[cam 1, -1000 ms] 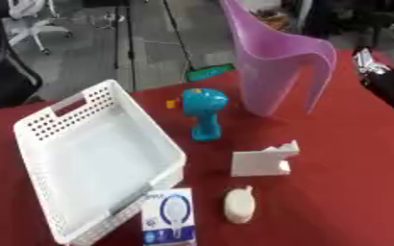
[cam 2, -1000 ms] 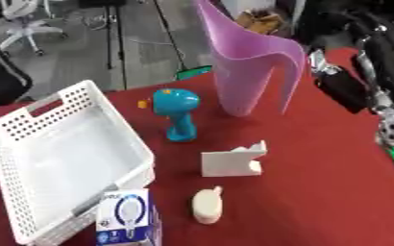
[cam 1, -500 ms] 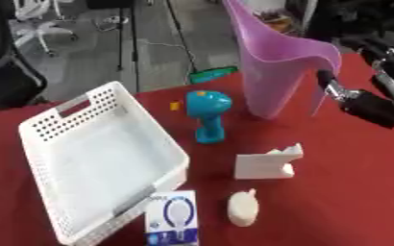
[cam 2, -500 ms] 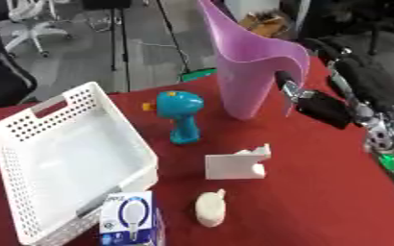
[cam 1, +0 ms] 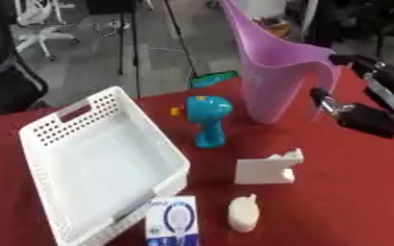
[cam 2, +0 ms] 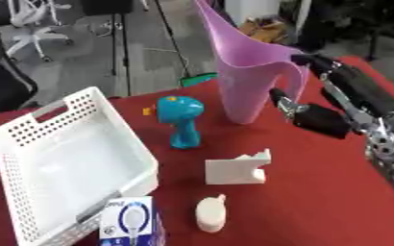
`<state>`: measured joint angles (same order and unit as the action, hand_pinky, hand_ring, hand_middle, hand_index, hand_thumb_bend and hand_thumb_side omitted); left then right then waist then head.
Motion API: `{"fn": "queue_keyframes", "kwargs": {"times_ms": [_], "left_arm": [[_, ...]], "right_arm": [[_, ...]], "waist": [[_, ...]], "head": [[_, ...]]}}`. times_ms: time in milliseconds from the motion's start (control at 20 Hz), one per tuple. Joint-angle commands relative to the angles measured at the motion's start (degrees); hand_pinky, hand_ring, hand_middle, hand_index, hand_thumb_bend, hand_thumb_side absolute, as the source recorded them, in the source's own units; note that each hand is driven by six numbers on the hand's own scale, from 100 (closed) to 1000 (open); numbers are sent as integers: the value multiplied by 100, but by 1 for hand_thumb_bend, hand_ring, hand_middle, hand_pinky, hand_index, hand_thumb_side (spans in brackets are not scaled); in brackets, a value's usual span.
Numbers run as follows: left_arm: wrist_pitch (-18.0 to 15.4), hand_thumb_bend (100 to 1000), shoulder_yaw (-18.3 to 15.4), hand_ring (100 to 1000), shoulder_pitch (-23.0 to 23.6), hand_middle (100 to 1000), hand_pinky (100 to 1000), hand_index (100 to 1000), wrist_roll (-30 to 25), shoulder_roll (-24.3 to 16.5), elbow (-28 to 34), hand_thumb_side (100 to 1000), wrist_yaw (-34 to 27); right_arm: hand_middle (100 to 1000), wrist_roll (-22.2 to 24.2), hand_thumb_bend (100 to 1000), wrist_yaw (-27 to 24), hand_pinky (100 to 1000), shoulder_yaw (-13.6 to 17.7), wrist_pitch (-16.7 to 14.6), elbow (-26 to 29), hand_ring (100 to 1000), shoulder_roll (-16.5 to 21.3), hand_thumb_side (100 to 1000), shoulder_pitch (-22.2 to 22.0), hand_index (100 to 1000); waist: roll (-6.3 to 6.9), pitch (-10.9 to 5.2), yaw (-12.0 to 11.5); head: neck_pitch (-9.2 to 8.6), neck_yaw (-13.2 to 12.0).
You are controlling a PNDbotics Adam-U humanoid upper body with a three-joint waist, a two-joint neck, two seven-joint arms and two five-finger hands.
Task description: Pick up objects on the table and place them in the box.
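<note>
A tall pink pitcher [cam 2: 251, 72] stands at the back of the red table [cam 2: 318, 192]. My right hand [cam 2: 321, 120] comes in from the right and is open. One finger [cam 2: 283, 97] points at the pitcher's handle, and another reaches past the handle's top [cam 2: 316, 62]. A blue toy drill [cam 2: 180, 117] stands left of the pitcher. In front lie a white stepped block [cam 2: 236, 169], a small cream object [cam 2: 210, 214] and a blue and white bulb carton [cam 2: 129, 223]. The white perforated box [cam 2: 32, 125] sits at the left and holds nothing. My left hand is out of sight.
A green object [cam 1: 213, 79] lies on the floor past the table's far edge, with stands and office chairs behind it. Bare red cloth lies between the block and my right arm [cam 2: 385, 139].
My right hand has moved left and in from the table's right side, up to the pitcher's handle. The objects on the table have stayed put.
</note>
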<state>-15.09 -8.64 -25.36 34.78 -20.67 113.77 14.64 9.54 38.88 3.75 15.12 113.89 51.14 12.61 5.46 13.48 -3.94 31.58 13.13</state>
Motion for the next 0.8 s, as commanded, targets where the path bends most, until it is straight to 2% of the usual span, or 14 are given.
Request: {"fn": "queue_keyframes", "kwargs": {"times_ms": [50,100,150,200,450,600,800], "left_arm": [[11,100,7,918,-93,854,855,949,-43,-128,82,1000,7],[13,100,8,917,-95,851,855,948,-51,-135,82,1000,10],[13,100,10,917,-95,851,855,948,-57,-144,82,1000,13],[21,100,8,916,-95,849,854,947,-62,-154,82,1000,24],[16,100,28,914,-103,843,854,943,-91,-194,82,1000,24],[9,100,43,913,-132,840,852,941,-110,-206,82,1000,20],[3,100,58,914,-154,840,853,941,-128,-211,82,1000,8]], "right_arm": [[873,319,352,736,949,-51,-11,70,936,559,879,220,944],[848,461,363,976,920,-75,-10,70,875,673,861,298,921],[848,613,363,1261,920,-93,-13,70,875,825,861,399,921],[826,757,350,1513,901,-120,-51,70,818,946,865,496,909],[808,1597,344,2207,852,-229,-474,70,776,1424,864,991,899],[818,2197,331,2215,868,-416,-776,70,793,1601,880,1212,897],[824,2845,325,2027,890,-599,-1175,70,818,1655,874,1560,897]], "waist": [[-71,-114,-22],[-87,-123,-27],[-104,-132,-34],[-123,-141,-41],[-207,-180,-52],[-256,-193,-78],[-285,-208,-110]], "head": [[-69,0],[-60,4],[-47,8],[-22,20],[50,59],[84,96],[157,75]]}}
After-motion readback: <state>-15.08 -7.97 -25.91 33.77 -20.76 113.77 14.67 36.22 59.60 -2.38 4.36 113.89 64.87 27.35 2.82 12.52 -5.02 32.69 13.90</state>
